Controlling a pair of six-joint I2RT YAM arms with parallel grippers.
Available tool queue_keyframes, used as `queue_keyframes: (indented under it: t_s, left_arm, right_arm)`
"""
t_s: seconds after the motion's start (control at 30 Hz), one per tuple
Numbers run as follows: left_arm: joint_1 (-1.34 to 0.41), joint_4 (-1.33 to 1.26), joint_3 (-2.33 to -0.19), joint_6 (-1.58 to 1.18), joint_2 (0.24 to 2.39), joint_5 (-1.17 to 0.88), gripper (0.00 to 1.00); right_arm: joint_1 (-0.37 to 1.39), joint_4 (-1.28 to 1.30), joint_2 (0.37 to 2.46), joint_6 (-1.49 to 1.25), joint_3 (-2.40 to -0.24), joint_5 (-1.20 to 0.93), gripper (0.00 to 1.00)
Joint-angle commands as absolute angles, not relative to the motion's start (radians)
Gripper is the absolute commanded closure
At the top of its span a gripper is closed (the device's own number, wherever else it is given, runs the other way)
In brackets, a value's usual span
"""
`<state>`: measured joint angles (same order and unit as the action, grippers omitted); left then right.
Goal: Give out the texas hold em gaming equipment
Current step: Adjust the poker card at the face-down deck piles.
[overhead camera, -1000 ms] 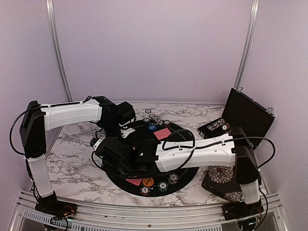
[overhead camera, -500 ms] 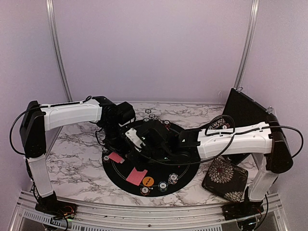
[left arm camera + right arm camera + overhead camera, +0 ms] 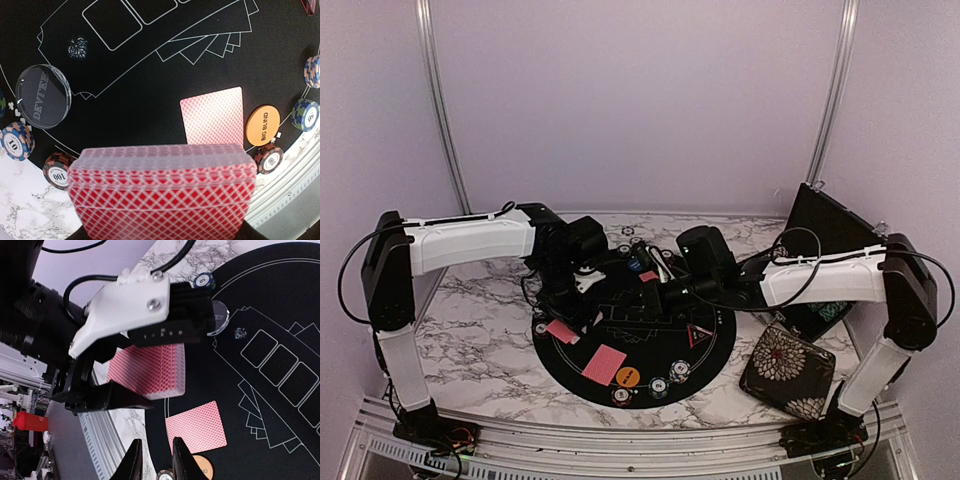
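Covering the white marble table [image 3: 480,320], round black felt mat [image 3: 660,350]. Left gripper [image 3: 142,367] pinches thick deck of pink-red-backed playing cards [image 3: 162,195] over mat's rim. Right gripper [image 3: 156,460] near deck, fingers [image 3: 135,460] slightly apart, empty. One face-down card [image 3: 214,116] lies just beside orange round "BIG BLIND" disc [image 3: 262,125].

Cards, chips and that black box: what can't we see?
- deck: faces shown in no view; left wrist view's bottom edge cuts it off.
- chip stacks: top view, too small to read.
- black case: top view, right arm covers its lower part.
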<state>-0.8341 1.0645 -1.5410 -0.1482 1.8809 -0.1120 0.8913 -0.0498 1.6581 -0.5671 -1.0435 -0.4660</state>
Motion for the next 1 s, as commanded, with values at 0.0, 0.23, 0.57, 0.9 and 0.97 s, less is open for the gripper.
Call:
queue_keyframes:
  t_s: [0.0, 0.23, 0.57, 0.9, 0.97]
  left_arm:
    - [-0.854, 1.104, -1.548, -0.131, 1.83, -0.094, 0.54]
    - [-0.877, 1.106, -1.55, -0.117, 1.805, -0.102, 0.54]
    - [-0.9, 1.107, -1.552, -0.112, 1.795, -0.11, 0.54]
    - [-0.906, 1.106, -1.557, -0.104, 1.793, -0.114, 0.54]
    - [-0.906, 1.106, -1.558, -0.104, 1.793, -0.114, 0.54]
  right_arm:
    - [0.831, -0.235, 1.715, -0.69, -1.022, -0.683, 0.75]
    - [0.774, -0.438, 1.814, -0.843, -0.977, -0.832, 0.67]
    - [0.773, -0.69, 1.929, -1.033, -0.98, -0.919, 0.53]
    - [0.791, -0.772, 1.993, -1.114, -1.015, -0.935, 0.45]
    - [0.8, -0.776, 2.008, -1.127, -1.03, -0.936, 0.45]
